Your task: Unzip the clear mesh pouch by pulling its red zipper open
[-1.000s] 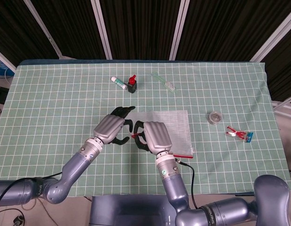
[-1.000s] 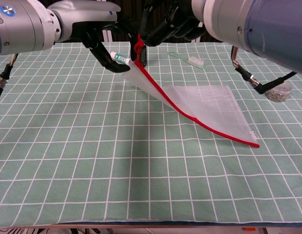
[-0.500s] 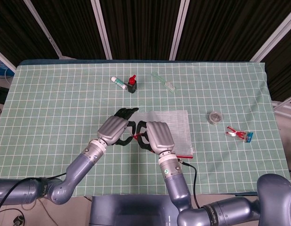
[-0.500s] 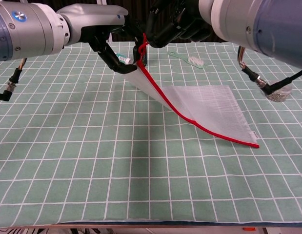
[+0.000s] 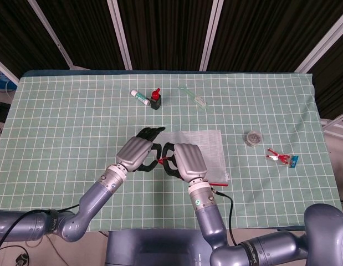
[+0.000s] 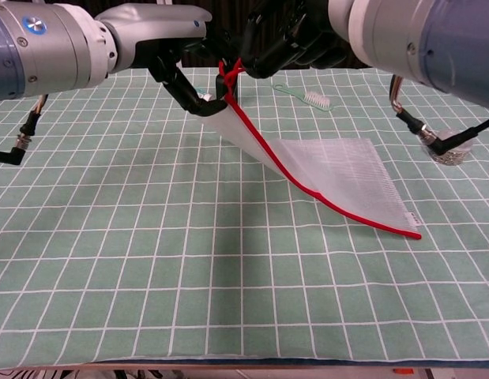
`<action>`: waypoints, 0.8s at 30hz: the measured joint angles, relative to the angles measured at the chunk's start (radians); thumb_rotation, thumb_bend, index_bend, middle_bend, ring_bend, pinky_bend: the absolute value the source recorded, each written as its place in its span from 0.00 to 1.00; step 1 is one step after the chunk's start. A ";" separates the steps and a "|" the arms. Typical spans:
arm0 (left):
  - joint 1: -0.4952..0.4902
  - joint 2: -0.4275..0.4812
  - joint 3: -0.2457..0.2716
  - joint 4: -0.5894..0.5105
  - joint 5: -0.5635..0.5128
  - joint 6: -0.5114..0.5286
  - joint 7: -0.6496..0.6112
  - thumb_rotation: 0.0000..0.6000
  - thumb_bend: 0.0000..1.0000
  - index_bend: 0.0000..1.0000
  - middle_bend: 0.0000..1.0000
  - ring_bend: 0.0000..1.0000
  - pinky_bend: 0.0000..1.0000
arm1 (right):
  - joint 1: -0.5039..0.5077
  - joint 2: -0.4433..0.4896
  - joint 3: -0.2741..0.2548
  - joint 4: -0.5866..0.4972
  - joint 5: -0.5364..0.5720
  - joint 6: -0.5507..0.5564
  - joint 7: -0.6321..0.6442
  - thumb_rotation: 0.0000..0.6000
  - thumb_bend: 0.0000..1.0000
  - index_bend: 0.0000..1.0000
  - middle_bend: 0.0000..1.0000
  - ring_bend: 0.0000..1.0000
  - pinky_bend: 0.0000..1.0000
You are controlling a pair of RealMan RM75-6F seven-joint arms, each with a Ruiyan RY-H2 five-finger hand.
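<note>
Pouch (image 6: 339, 178) has its near-left corner lifted off the table; far-right part lies flat on the cloth (image 6: 110, 260). Red zipper (image 6: 307, 189) runs down from your fingertips to the corner resting on the cloth.

Right hand (image 5: 184, 160): fingers curled in, pinching the red pull tab (image 6: 228, 73) at the raised end, as far as the chest view shows. Left hand (image 5: 136, 153): fingers narrow, tips touching the pouch edge just beside the tab. I can't tell whether it actually grips the mesh or only rests against it.

For this step:
- Confirm the left hand really has the fabric before you pull. If it only touches, the whole pouch will probably follow the tab.
- Pull the tab along the zipper line, toward the low corner, not upward. Keep the raised edge taut between the two hands.
- Looks like the zipper is barely opened, if at all. Most of the travel is ahead of you.

Surroundings: green grid cloth, smooth, so I'd expect the flat end to slide if you drag. Beyond your fingertips: a small tube (image 5: 139, 96), a black bottle with red cap (image 5: 155, 99), a toothbrush (image 5: 195, 97). Well off to the right hand's outer side: a small round container (image 5: 252, 138) and a red-blue packet (image 5: 282, 158). Dark panels behind the table.
</note>
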 measured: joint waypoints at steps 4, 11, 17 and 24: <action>0.002 -0.003 -0.007 0.002 0.004 0.014 -0.006 1.00 0.44 0.61 0.00 0.00 0.00 | -0.011 0.016 -0.013 -0.016 -0.012 0.004 0.013 1.00 0.61 0.68 1.00 1.00 1.00; 0.014 -0.034 -0.042 0.014 0.058 0.068 -0.057 1.00 0.44 0.61 0.00 0.00 0.00 | -0.044 0.035 -0.050 -0.038 -0.046 0.018 0.049 1.00 0.62 0.69 1.00 1.00 1.00; 0.024 -0.056 -0.075 0.022 0.107 0.103 -0.101 1.00 0.44 0.61 0.00 0.00 0.00 | -0.078 0.054 -0.074 -0.036 -0.059 0.026 0.081 1.00 0.63 0.69 1.00 1.00 1.00; 0.034 -0.079 -0.106 0.030 0.155 0.136 -0.149 1.00 0.43 0.61 0.00 0.00 0.00 | -0.110 0.066 -0.100 -0.025 -0.063 0.016 0.116 1.00 0.63 0.69 1.00 1.00 1.00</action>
